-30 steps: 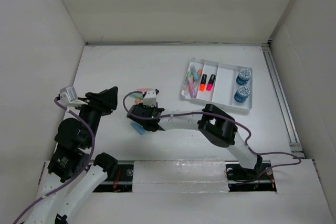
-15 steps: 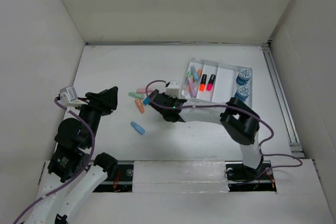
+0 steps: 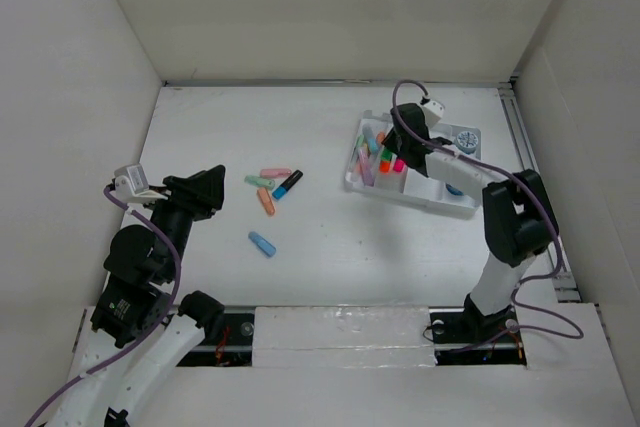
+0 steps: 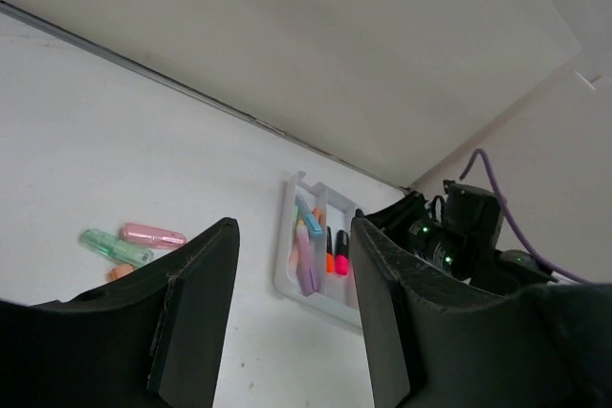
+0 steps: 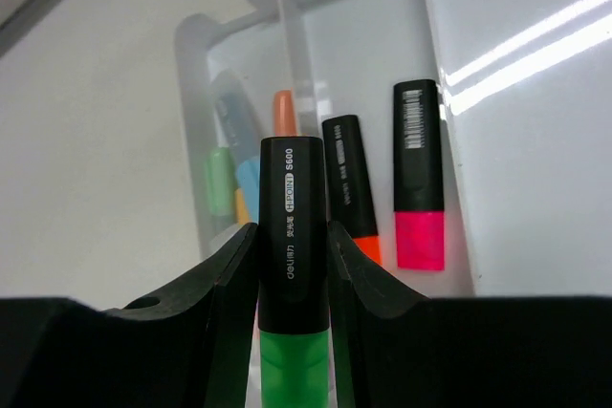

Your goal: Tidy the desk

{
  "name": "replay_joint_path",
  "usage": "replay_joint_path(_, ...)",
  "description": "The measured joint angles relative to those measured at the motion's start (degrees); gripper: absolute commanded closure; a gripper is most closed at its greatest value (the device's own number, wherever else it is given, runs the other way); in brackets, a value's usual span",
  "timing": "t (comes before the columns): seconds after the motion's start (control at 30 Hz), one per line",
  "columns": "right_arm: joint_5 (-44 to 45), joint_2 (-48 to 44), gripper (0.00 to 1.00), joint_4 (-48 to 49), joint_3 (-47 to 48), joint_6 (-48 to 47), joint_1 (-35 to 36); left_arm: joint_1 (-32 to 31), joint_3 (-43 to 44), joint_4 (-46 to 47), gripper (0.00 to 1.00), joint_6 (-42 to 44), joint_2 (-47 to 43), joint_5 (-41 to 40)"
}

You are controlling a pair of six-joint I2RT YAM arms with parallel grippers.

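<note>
My right gripper (image 3: 392,152) is shut on a green highlighter with a black cap (image 5: 292,265) and holds it over the middle compartment of the white tray (image 3: 412,193). An orange highlighter (image 5: 349,188) and a pink one (image 5: 419,179) lie in that compartment. Several pastel markers (image 5: 228,179) fill the tray's left compartment. On the white desk (image 3: 330,257) lie a pink marker (image 3: 275,173), a green one (image 3: 258,181), an orange one (image 3: 266,201), a blue and black highlighter (image 3: 288,184) and a light blue piece (image 3: 262,244). My left gripper (image 3: 205,192) is open and empty, left of these.
A blue tape roll (image 3: 466,141) sits in the tray's right compartment; another is partly behind the right arm. White walls border the desk. In the left wrist view the tray (image 4: 283,260) and the right arm (image 4: 449,236) show beyond my open fingers (image 4: 191,312).
My right gripper has travelled from the markers at the desk's left middle to over the tray, carrying the green highlighter. The left arm has not moved.
</note>
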Motion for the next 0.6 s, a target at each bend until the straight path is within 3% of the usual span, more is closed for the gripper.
replay_joint_path(0.07,-2.01,3.04,0.85,-0.33,1.16,-0.26,-2.23,0.0,0.0,0.0,0.54,0.09,0.0,0.0)
replay_joint_path(0.3,-4.7,6.47,0.47,-3.8,5.31,-0.74,-7.17,0.0,0.0,0.02,0.54,0.15,0.0,0.02)
replay_joint_path(0.47,-4.68,5.9,0.37,-4.24,7.08,-1.09,-7.54,0.0,0.0,0.02,0.54,0.15,0.0,0.07)
replay_joint_path(0.5,-4.63,5.66,0.44,-4.42,7.08,-1.18,-7.21,0.0,0.0,0.04,0.54,0.15,0.0,0.09)
replay_joint_path(0.57,-4.48,5.07,0.98,-4.48,7.06,-1.22,-5.55,0.0,0.0,0.04,0.54,0.15,0.0,0.09)
replay_joint_path(0.6,-4.22,4.79,0.98,-4.22,6.84,-1.57,-4.33,0.0,0.0,0.04,0.54,0.13,0.0,0.09)
